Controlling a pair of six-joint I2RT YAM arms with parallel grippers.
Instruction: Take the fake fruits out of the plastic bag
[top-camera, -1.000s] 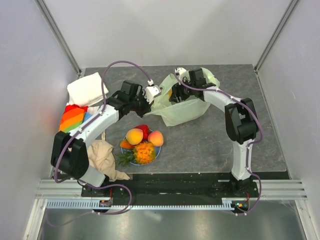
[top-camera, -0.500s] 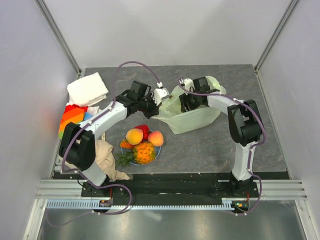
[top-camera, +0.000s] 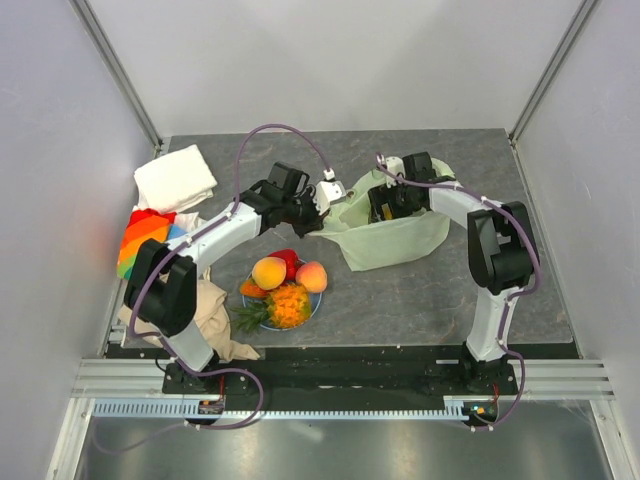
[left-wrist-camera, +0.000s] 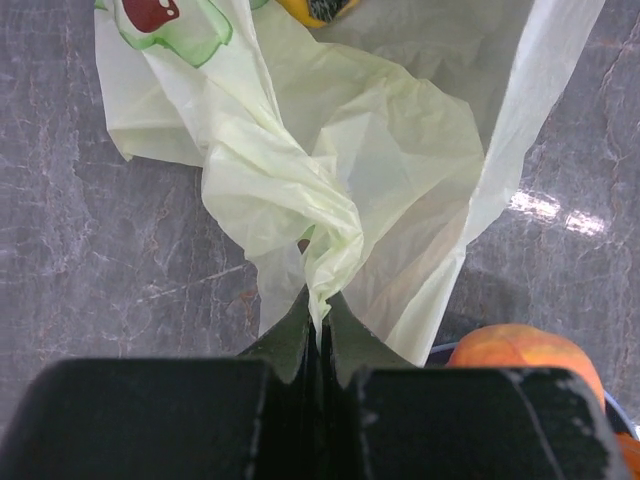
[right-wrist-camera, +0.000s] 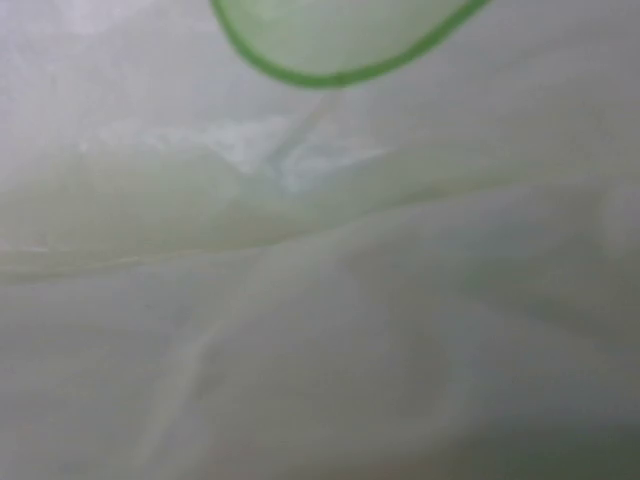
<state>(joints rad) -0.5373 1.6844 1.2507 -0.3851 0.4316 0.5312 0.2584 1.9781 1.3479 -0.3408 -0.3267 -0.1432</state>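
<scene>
While the left gripper (left-wrist-camera: 320, 322) is pinching a fold of the bag (left-wrist-camera: 385, 150) to steady it beside the plate (top-camera: 317, 302) of fruits (top-camera: 270, 272), the right gripper (top-camera: 386, 205) is reaching inside, its jaws wide open.

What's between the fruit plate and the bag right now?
Nothing: only bare grey tabletop separates the plate from the plastic bag, as the top view shows.

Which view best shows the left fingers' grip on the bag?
Left wrist: the left fingers are shut on a twisted bunch of the bag, seen close up. The top view shows them at the bag's left edge, too small to judge the grip. The right wrist view is filled with blurred bag film.
</scene>
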